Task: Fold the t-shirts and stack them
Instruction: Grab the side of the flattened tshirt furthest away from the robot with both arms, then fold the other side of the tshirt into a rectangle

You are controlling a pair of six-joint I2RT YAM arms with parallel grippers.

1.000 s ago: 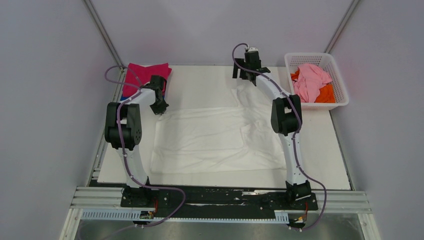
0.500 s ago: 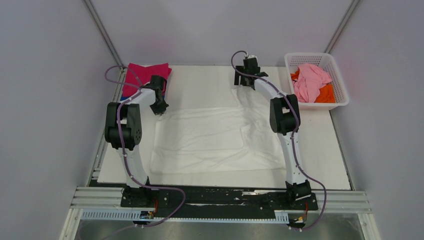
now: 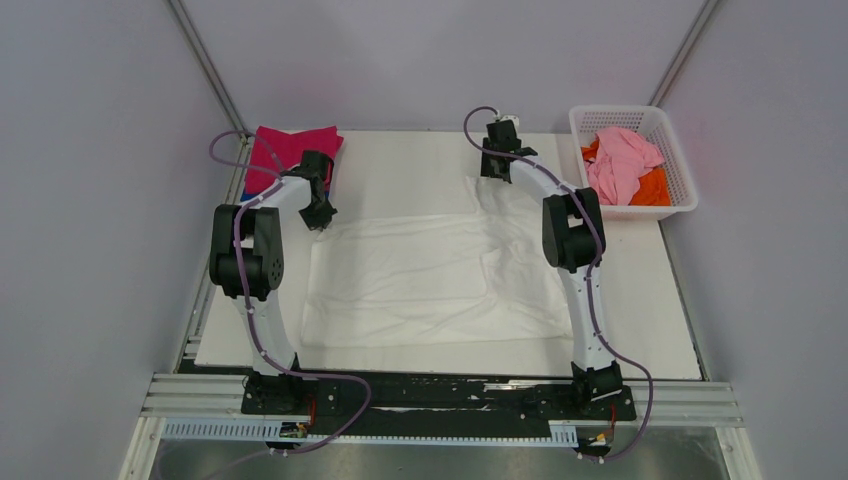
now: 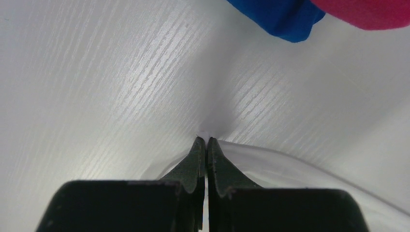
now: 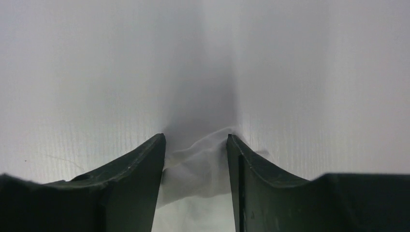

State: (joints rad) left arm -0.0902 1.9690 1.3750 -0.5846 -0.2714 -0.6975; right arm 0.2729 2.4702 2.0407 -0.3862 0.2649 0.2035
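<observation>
A white t-shirt (image 3: 430,280) lies spread flat in the middle of the table. My left gripper (image 3: 322,215) sits at its far left corner, and the left wrist view shows the gripper (image 4: 206,141) shut on a thin edge of the white cloth (image 4: 290,169). My right gripper (image 3: 497,168) is down at the shirt's far right corner. There the gripper (image 5: 196,140) has its jaws apart, with a bunched fold of white cloth (image 5: 198,164) between them. A folded magenta t-shirt (image 3: 290,150) lies on a blue one (image 4: 280,17) at the far left.
A white lattice basket (image 3: 680,170) stands at the far right, holding a pale pink t-shirt (image 3: 620,160) and an orange one (image 3: 655,188). Grey walls close in the table on three sides. The arm bases stand along the near edge.
My right gripper has dropped onto the white shirt's far right corner, and its jaws have narrowed around a fold of cloth. The left arm has not moved.
</observation>
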